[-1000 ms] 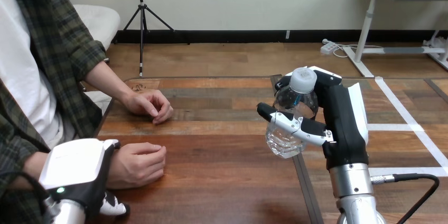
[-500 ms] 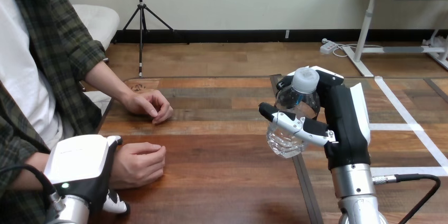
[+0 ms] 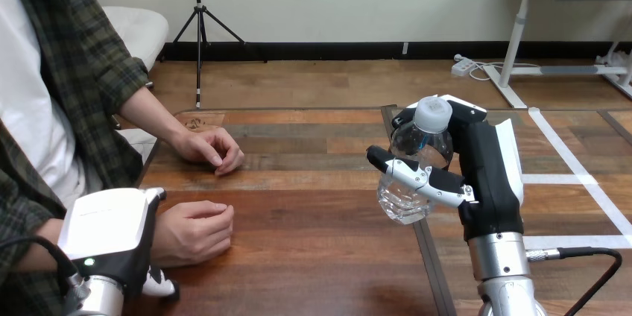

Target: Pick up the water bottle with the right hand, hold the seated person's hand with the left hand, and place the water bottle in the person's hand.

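Head view: the right hand [image 3: 488, 174] is closed around a water bottle [image 3: 414, 159], thumb across its near side and fingers behind it. The bottle is clear, thin plastic with a faceted base and a white ribbed cap [image 3: 432, 113], and it tilts slightly, cap uppermost. It sits over the right part of the dark, planked wooden desk [image 3: 313, 256], well apart from the person's nearer hand [image 3: 195, 230], a loose fist resting on the wood. The left hand [image 3: 108, 230], white-shelled, lies over that wrist; whether it grips cannot be told.
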`<state>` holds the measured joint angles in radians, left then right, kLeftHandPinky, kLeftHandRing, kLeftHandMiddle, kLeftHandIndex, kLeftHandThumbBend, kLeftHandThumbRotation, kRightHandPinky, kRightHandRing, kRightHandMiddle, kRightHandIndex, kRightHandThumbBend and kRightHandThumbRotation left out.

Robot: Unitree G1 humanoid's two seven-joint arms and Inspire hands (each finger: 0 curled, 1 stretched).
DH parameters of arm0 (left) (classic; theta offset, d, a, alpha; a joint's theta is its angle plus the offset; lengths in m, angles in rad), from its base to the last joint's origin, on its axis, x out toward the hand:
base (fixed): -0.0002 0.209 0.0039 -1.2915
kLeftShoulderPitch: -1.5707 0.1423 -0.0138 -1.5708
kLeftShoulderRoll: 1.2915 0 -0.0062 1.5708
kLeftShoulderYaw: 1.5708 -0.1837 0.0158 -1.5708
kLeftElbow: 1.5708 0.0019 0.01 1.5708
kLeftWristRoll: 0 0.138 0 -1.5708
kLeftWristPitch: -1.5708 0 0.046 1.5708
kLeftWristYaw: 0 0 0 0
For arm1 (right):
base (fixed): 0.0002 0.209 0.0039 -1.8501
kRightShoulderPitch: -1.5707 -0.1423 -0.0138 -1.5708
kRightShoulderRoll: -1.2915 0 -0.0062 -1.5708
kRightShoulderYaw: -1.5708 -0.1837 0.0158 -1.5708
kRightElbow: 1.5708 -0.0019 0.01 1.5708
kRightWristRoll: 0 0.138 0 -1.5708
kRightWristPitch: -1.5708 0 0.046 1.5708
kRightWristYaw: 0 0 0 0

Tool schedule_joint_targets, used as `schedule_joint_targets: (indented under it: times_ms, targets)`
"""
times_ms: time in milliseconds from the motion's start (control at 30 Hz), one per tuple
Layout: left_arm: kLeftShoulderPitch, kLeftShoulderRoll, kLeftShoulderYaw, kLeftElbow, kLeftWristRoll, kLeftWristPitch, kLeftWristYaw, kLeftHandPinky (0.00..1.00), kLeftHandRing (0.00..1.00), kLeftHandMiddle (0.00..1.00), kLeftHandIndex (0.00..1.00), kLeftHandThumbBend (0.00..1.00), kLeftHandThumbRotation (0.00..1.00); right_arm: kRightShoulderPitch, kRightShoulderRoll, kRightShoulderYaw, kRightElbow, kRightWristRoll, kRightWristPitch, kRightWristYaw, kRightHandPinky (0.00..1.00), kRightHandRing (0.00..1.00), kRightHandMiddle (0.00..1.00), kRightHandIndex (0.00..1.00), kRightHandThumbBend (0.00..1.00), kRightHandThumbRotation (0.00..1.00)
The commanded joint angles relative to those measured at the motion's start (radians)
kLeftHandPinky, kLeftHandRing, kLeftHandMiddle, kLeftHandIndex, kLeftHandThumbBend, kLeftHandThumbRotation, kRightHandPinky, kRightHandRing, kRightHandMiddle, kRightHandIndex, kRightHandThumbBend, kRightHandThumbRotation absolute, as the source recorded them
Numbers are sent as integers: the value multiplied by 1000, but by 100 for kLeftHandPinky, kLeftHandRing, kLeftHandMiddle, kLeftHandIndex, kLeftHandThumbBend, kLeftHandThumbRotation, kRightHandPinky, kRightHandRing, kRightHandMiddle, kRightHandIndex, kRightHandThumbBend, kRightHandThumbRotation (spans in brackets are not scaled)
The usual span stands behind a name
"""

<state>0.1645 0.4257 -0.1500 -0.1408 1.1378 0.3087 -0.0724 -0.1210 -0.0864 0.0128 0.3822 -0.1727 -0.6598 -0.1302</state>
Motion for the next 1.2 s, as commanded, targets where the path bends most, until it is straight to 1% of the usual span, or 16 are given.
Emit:
schedule_joint_targets:
  times_ms: [0, 67, 333, 633, 767, 933, 1033, 1167]
  targets:
    - [-61, 18, -6, 62, 17, 7, 62, 83, 84, 85, 83, 91, 0, -81, -10, -16, -14, 14, -42, -1, 36, 39, 42, 41, 68, 0]
    - [-67, 20, -9, 77, 21, 10, 72, 83, 84, 85, 83, 91, 0, -80, -9, -16, -14, 18, -43, 2, 36, 39, 42, 41, 68, 0]
    - [-87, 19, -23, 116, 36, 31, 86, 83, 85, 85, 83, 90, 0, -81, -9, -19, -6, 21, -54, 7, 36, 39, 42, 41, 67, 0]
    - [-110, 19, -32, 170, 26, 38, 126, 83, 84, 84, 83, 90, 0, -82, -8, -23, 0, 16, -59, 7, 36, 39, 41, 41, 67, 0]
    - [-124, 18, -41, 194, 36, 63, 126, 83, 83, 84, 82, 89, 0, -82, -7, -24, -3, 16, -57, 8, 36, 39, 41, 41, 67, 0]
    - [-136, 20, -49, 217, 28, 74, 138, 82, 82, 83, 81, 90, 0, -83, -8, -25, -3, 13, -56, 6, 36, 39, 41, 41, 67, 0]
    - [-143, 21, -53, 227, 29, 87, 133, 81, 81, 82, 81, 89, 0, -84, -9, -25, -1, 12, -59, 6, 36, 39, 41, 41, 67, 0]
    - [-153, 25, -57, 237, 26, 102, 112, 80, 81, 82, 80, 88, 0, -84, -9, -26, -3, 14, -57, 7, 36, 39, 41, 41, 68, 0]
